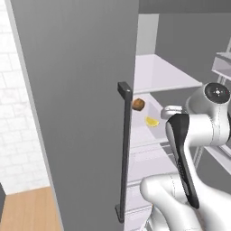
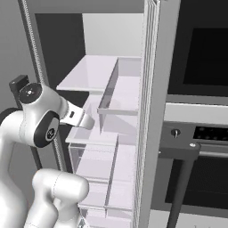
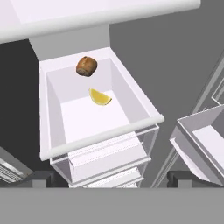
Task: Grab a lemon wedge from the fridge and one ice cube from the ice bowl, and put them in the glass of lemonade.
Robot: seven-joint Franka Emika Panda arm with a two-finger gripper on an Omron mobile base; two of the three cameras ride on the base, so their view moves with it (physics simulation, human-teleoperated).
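**Fingers spread wide, nothing held — wedge not yet reached**

Fingertips (image 3: 40, 178) at full spread, dark tips low in hand view at either side, nothing between them. Gripper (image 3: 111, 180) hovering in front of and above clear shelf inside fridge (image 1: 76, 108), pointing down at it.

Lemon wedge (image 3: 100, 97) lying on clear shelf, roughly mid-shelf, clear of all walls. Curved rind toward near-left in hand view, pointed ends left and right. Also visible in left base view (image 1: 151, 121), past edge of open door and its dark bar handle (image 1: 124, 149).

Brown lump (image 3: 86, 66) sitting further back on same shelf, near wedge but apart, not touching. Not the target; best avoided.

Handling, as judgement only:
- Tiny and light; weight no issue, loss of position is.
- Probably slick rind, soft flesh; likely to squirt out sideways under a hard or off-centre pinch.
- Best hold: across the two flat cut faces, at thick middle, not at tapered tips.
- Needs wrist turned so the jaws straddle the short axis; current alignment hard to read from here.
- Flat on shelf, so tips need to go almost to the shelf surface; risk of scraping or pushing wedge toward back wall or lump.
- Open shelf leaves room for wide jaws on both sides.

Ice bowl and glass of lemonade for later.
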